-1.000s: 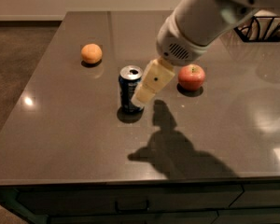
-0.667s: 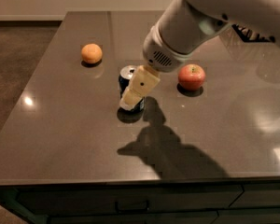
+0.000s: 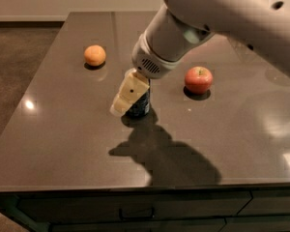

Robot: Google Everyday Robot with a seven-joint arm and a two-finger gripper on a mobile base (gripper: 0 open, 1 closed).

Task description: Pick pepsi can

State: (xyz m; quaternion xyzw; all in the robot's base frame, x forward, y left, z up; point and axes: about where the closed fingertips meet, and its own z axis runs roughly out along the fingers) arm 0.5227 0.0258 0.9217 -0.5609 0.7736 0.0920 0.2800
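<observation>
Cream two-finger gripper (image 3: 127,98) on the big white robot arm (image 3: 193,23) was low at the small dark navy drink can (image 3: 141,106). The can stood upright near the middle of the glossy dark-grey tabletop (image 3: 58,134), between the round orange fruit (image 3: 94,55) at back left and the red apple (image 3: 198,79) to the right, apart from both. The gripper covered the can's top and left-front side, only the lower right of the can showing. The grip was still open, not closed on the can. Risks, as a judgement: if the gripper sat off-centre, closing could shove or tip the can on the slick top; a shallow or angled hold could let the smooth cylinder slip on the lift; the apple looked far enough away not to get hit
</observation>
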